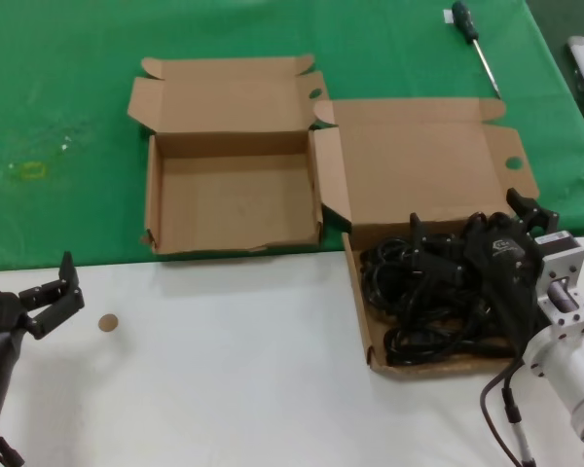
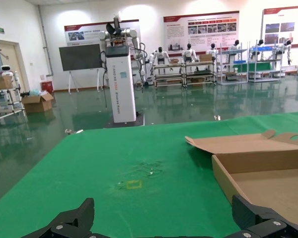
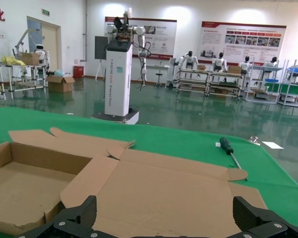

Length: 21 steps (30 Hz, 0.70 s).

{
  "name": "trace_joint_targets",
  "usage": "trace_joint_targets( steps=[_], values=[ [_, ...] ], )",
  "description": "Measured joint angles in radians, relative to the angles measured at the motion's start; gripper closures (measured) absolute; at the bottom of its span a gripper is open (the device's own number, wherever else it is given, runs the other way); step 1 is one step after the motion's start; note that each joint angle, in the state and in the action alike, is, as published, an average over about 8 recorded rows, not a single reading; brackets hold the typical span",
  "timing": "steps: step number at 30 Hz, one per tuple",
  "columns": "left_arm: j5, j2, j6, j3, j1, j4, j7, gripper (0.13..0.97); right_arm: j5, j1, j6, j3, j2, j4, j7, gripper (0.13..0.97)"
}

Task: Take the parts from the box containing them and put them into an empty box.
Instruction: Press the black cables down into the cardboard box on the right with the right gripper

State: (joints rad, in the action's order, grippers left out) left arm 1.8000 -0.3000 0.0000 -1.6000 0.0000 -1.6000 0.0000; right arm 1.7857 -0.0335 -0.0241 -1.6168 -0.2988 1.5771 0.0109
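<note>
Pick step in hand. Right end effector (image 1: 467, 236) fingers spread, low over cords (image 1: 430, 292) heaped in wider box (image 1: 362, 321). Next, likely: close on bundle, lift, carry to empty smaller box (image 1: 152, 199). Left end effector (image 1: 58, 295) open, idle over tabletop (image 1: 224, 370).

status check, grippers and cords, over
Right gripper open, over the cords in the wider box. Left gripper open, idle at table's near left. Smaller box empty. Nothing in the way.

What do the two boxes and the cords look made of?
Both the smaller empty brown box and the wider brown box look like matte corrugated cardboard, with creased flaps. The looped black cords look rubber- or plastic-coated, faintly glossy.
</note>
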Motion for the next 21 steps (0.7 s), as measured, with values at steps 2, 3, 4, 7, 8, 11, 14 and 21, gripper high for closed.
trace_joint_targets(
  steps=[2,3,4,7,8,11,14,21],
  values=[
    [0.0,0.0,0.0,0.0,0.0,0.0,0.0,0.132,0.0,0.0,0.0,0.0,0.0,0.0,0.0,0.129],
    [0.0,0.0,0.0,0.0,0.0,0.0,0.0,0.132,0.0,0.0,0.0,0.0,0.0,0.0,0.0,0.129],
    [0.0,0.0,0.0,0.0,0.0,0.0,0.0,0.132,0.0,0.0,0.0,0.0,0.0,0.0,0.0,0.129],
    [0.0,0.0,0.0,0.0,0.0,0.0,0.0,0.132,0.0,0.0,0.0,0.0,0.0,0.0,0.0,0.129],
    [0.0,0.0,0.0,0.0,0.0,0.0,0.0,0.132,0.0,0.0,0.0,0.0,0.0,0.0,0.0,0.129],
    [0.0,0.0,0.0,0.0,0.0,0.0,0.0,0.132,0.0,0.0,0.0,0.0,0.0,0.0,0.0,0.129],
    [0.0,0.0,0.0,0.0,0.0,0.0,0.0,0.132,0.0,0.0,0.0,0.0,0.0,0.0,0.0,0.129],
    [0.0,0.0,0.0,0.0,0.0,0.0,0.0,0.132,0.0,0.0,0.0,0.0,0.0,0.0,0.0,0.129]
  ],
)
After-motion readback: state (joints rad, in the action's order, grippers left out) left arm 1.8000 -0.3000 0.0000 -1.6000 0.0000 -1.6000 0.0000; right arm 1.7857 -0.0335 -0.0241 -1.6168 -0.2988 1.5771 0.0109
